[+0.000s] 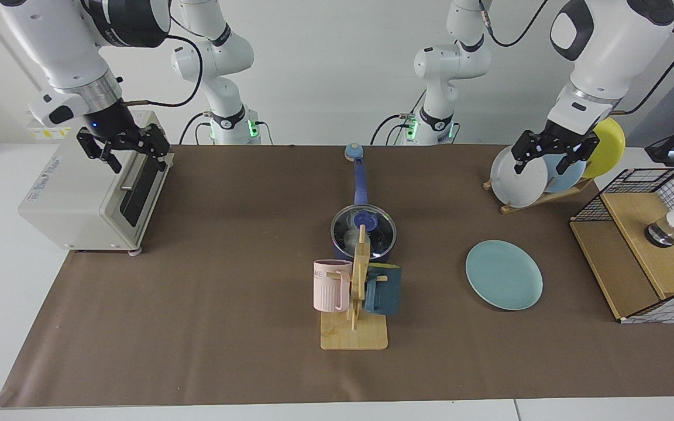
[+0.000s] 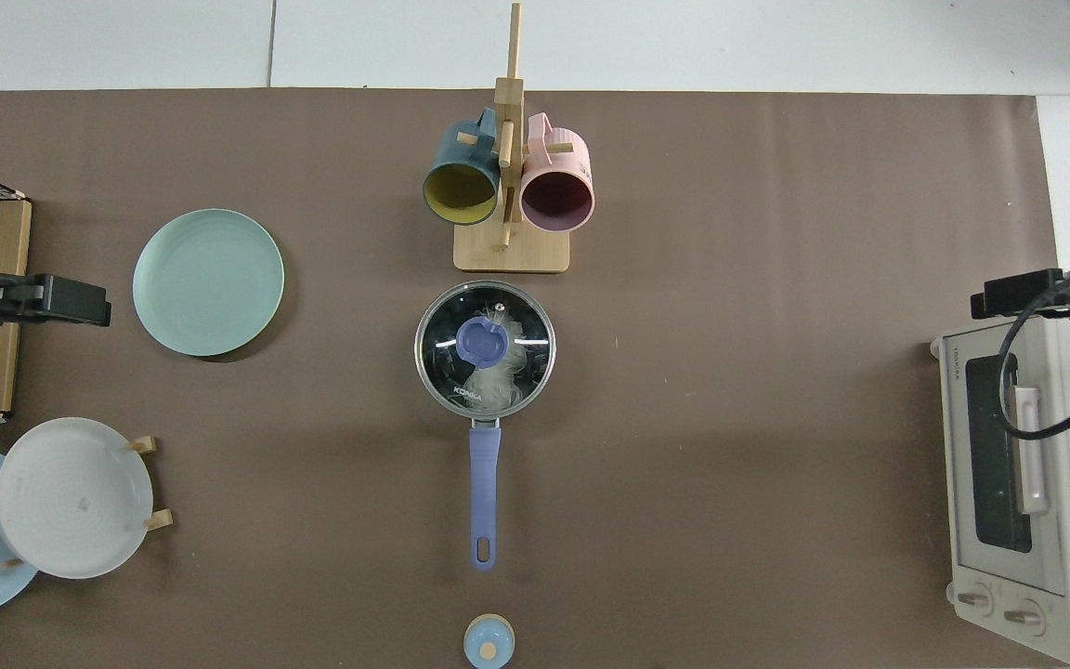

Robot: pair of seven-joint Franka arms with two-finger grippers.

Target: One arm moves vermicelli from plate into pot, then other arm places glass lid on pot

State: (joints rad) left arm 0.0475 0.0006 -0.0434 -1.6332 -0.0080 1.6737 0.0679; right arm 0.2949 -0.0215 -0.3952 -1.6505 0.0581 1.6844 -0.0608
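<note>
At the middle of the table the pot (image 2: 484, 351) already carries the glass lid (image 2: 485, 347), and the vermicelli (image 2: 490, 376) lies inside under the glass — so the task looks finished. The teal plate (image 2: 208, 282) is bare. The right arm is moving, the left waits: the right gripper (image 1: 123, 146) above the toaster oven (image 1: 88, 181), the left gripper (image 1: 553, 149) before the plate rack (image 1: 539, 196), each with fingers apart and empty. Only the top view shows the noodles clearly — the mug stand (image 1: 356, 292) partly hides the pot in the facing view
</note>
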